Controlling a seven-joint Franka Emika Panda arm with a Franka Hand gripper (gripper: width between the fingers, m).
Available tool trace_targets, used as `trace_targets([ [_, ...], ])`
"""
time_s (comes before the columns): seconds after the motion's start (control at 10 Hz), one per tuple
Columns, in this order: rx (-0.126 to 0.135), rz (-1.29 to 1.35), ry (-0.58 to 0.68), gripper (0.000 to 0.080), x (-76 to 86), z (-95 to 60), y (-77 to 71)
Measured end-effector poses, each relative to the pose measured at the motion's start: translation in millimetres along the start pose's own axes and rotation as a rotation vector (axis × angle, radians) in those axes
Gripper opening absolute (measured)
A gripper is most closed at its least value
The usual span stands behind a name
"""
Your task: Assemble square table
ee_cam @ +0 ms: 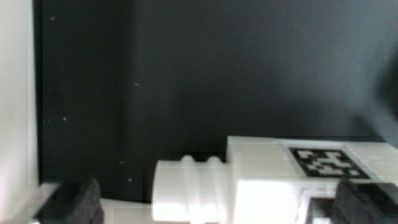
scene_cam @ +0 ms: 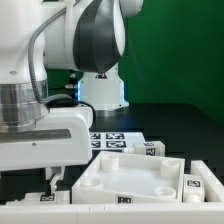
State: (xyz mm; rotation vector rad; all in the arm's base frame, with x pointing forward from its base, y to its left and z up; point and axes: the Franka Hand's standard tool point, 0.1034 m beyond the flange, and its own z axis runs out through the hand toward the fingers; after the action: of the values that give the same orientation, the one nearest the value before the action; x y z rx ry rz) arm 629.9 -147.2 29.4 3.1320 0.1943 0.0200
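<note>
The gripper (scene_cam: 55, 183) hangs low over the black work table (ee_cam: 178, 80), its fingers (ee_cam: 71, 203) spread wide, with nothing clamped. A white table leg (ee_cam: 302, 170), tag facing up and ribbed end bare, lies in line with the gap between them. The square tabletop slab (scene_cam: 135, 180) sits rim-up just beside the gripper, toward the exterior view's right; the marker board (scene_cam: 108, 141) lies past its far edge. Bare dark surface stretches beyond the leg
</note>
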Motion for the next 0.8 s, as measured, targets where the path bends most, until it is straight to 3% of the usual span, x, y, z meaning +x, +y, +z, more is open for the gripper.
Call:
trace_targets([
  [0.1,0.017,0.041,-0.035,0.0649,-1.1,-1.4,-0.9],
  [0.8,0.016,0.018,-0.027,0.0649,6.2,1.8,1.1],
])
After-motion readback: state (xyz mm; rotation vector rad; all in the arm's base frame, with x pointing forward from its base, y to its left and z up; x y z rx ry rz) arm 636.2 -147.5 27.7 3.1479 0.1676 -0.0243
